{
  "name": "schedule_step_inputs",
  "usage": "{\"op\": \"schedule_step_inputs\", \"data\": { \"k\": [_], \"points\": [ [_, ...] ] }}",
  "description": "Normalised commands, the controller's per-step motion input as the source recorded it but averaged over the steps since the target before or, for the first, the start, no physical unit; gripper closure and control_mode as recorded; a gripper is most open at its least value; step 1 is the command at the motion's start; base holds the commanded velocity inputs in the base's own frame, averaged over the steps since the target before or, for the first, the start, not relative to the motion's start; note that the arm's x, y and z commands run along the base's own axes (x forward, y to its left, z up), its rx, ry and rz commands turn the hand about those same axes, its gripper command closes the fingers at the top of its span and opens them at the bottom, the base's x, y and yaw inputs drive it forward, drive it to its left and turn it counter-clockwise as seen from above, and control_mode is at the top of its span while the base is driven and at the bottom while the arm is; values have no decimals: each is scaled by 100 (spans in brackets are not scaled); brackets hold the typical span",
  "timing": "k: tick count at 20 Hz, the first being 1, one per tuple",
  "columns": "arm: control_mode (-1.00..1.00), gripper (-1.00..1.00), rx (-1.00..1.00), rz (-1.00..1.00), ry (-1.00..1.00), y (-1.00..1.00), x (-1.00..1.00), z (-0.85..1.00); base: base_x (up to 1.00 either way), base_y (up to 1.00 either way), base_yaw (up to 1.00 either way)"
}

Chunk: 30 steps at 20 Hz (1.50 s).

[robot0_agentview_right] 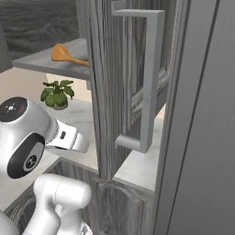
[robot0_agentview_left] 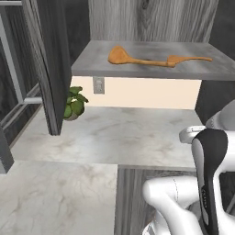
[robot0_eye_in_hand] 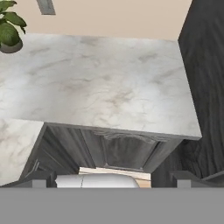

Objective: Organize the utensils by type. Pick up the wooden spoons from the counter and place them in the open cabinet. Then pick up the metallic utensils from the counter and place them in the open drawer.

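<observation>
Two orange-brown wooden spoons lie on the shelf of the open cabinet (robot0_agentview_left: 147, 69): one (robot0_agentview_left: 120, 55) to the left, the other (robot0_agentview_left: 193, 58) to its right, their ends touching. The left spoon (robot0_agentview_right: 64, 54) also shows in the right base view. My gripper (robot0_eye_in_hand: 113, 178) hovers high over the counter (robot0_eye_in_hand: 100, 83), looking down on it. It is open, with its two fingertips (robot0_eye_in_hand: 37, 179) far apart and nothing between them. The marbled counter top (robot0_agentview_left: 114, 133) below the shelf is bare. The metallic utensils and the drawer are out of view.
A potted plant (robot0_agentview_left: 73, 103) stands at the counter's back left, below a wall outlet (robot0_agentview_left: 98, 85). The cabinet's left door (robot0_agentview_left: 46, 64) hangs open. The right door, with its long bar handle (robot0_agentview_right: 147, 78), stands close on my right. Panelled low cabinet fronts (robot0_eye_in_hand: 122, 148) sit under the counter.
</observation>
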Motion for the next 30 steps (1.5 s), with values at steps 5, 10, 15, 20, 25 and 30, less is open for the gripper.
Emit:
{"op": "schedule_step_inputs", "data": {
  "k": [5, 10, 15, 20, 25, 30],
  "points": [
    [100, -100, 0, 0, 1, 0, -3, -2, -3, -6, -2],
    [100, -100, 0, 0, 0, 0, 0, 0, 0, -40, 0],
    [100, -100, 0, 0, 0, 0, 0, 0, -26, 2, 5],
    [100, -100, 0, 0, 0, 0, 0, 0, -78, 16, 3],
    [100, -100, 0, 0, 0, 0, 0, 0, -98, 6, 3],
    [100, -100, 0, 0, 0, 0, 0, 0, -95, 1, 11]
  ]
}}
